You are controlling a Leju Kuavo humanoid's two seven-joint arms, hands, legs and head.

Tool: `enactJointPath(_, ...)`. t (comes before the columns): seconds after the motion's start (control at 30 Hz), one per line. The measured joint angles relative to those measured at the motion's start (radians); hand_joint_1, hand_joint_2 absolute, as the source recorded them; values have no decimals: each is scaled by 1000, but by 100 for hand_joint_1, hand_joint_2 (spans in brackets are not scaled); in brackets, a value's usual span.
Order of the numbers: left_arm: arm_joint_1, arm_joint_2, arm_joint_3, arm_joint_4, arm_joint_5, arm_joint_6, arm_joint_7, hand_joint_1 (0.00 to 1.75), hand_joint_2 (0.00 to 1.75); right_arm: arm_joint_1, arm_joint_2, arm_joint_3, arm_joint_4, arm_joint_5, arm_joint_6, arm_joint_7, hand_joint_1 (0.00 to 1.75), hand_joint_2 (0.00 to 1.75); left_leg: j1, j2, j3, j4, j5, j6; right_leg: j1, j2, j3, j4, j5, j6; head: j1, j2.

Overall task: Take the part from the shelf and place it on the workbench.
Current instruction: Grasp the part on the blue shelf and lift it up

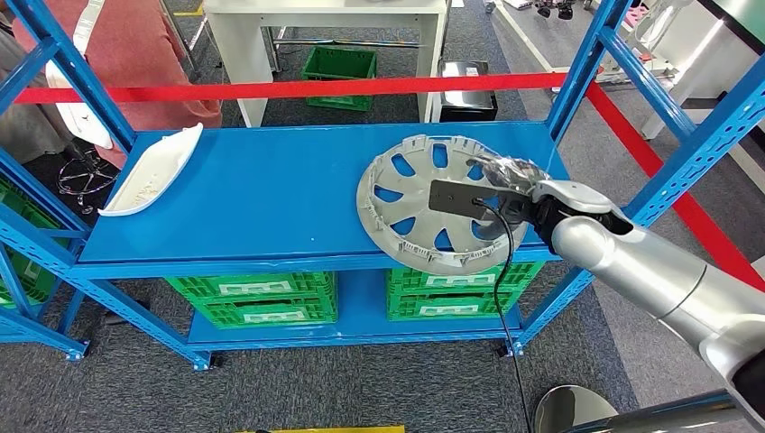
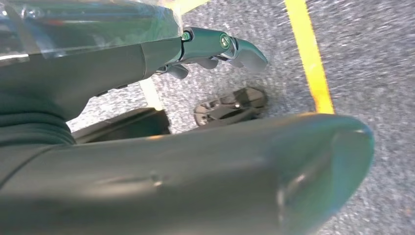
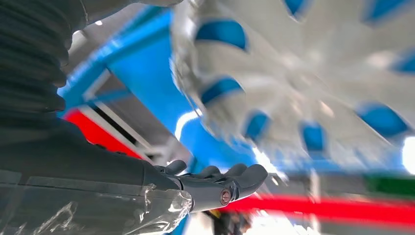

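Note:
A grey spoked wheel cover (image 1: 424, 203) lies on the right part of the blue shelf top (image 1: 271, 189), its near rim hanging over the front edge. My right hand (image 1: 519, 189) is at the cover's right rim, fingers stretched out. In the right wrist view the fingers (image 3: 215, 183) are straight with nothing between them, and the blurred cover (image 3: 313, 78) is just beyond them. My left hand (image 2: 215, 46) hangs over the grey floor and holds nothing.
A long white moulded part (image 1: 153, 170) lies at the shelf's left end. Green crates (image 1: 253, 298) sit on the lower level. Blue uprights (image 1: 577, 72) frame the shelf, red tape (image 1: 298, 88) runs behind it, and a seat covered in red (image 1: 135, 45) cloth stands at the back left.

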Motion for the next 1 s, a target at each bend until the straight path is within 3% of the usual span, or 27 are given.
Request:
enactJointPath(0.17, -21, -15, 2, 0, -1, 1, -7, 0, 0, -72, 59, 66, 4, -30, -11, -39, 0, 175, 0, -1, 0, 0, 0, 0, 0, -2, 0, 0, 0, 0, 0, 0)
enactJointPath(0.47, -25, -27, 10, 0, -2, 4, -7, 0, 0, -70, 116, 151, 59, -44, -49, -104, 0, 175, 0, -1, -1, 0, 0, 0, 0, -2, 0, -1, 0, 0, 0, 0)
enactJointPath(0.7, -20, -28, 20, 0, -8, 8, -2, 0, 0, 27, 119, 174, 147, -52, -151, -223, 0, 175, 0, -2, -1, 0, 0, 0, 0, -2, 0, -1, 0, 0, 0, 0)
enactJointPath(1.0, -6, -16, 25, 0, -5, 15, 0, 0, 0, 145, 78, 151, 218, -49, -187, -250, 0, 175, 0, -1, -1, 0, 0, 0, 0, -1, -1, -1, 0, 0, 0, 0)
